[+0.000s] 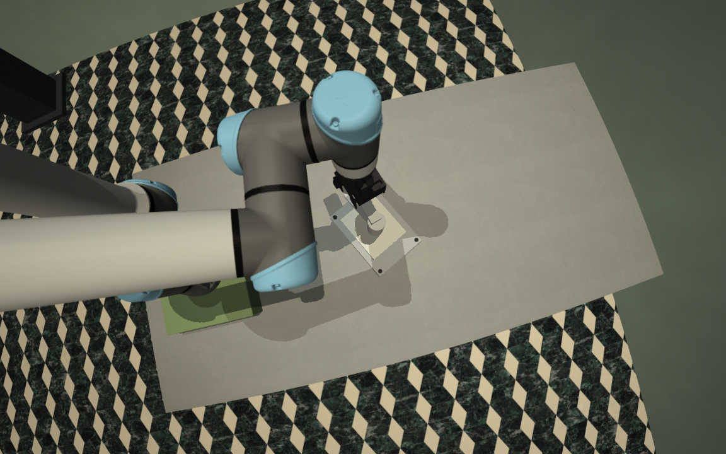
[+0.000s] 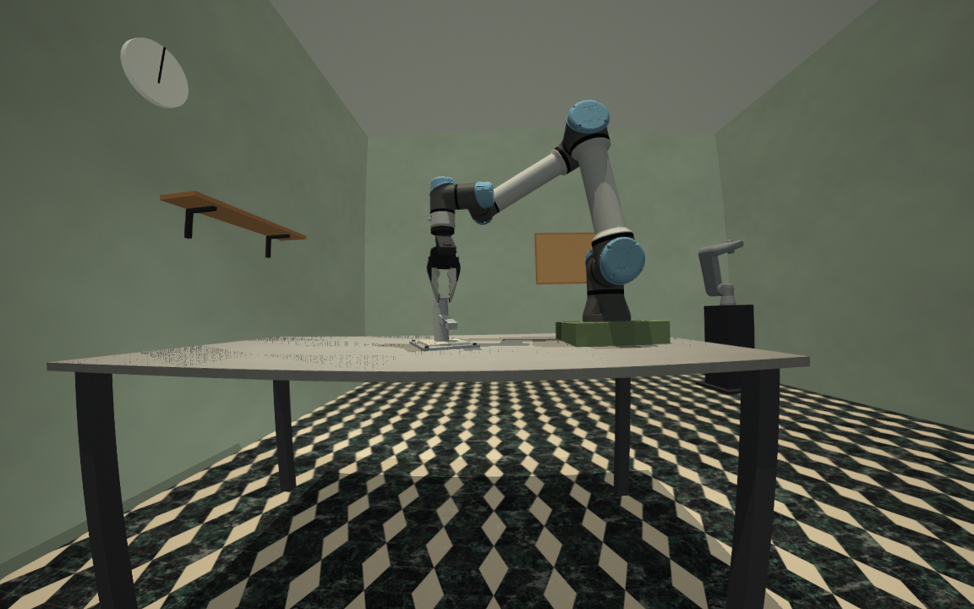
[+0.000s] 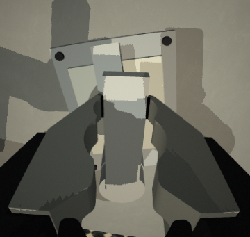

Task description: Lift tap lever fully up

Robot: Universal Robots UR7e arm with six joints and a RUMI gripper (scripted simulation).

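Note:
A small pale grey tap (image 1: 375,223) stands on a square base plate (image 1: 377,237) with dark screws at its corners, near the middle of the table. In the wrist view the tap's flat lever (image 3: 124,101) runs away from the round tap body (image 3: 121,190) below. My gripper (image 3: 124,96) points straight down over the tap and is shut on the lever, one finger pad pressed on each side of it. In the side view the gripper (image 2: 443,297) sits right on top of the tap (image 2: 441,326).
The arm's green base block (image 2: 611,331) sits on the table to the right of the tap. A black pedestal with a grey device (image 2: 725,303) stands beyond the table's right end. A shelf (image 2: 229,216) hangs on the left wall.

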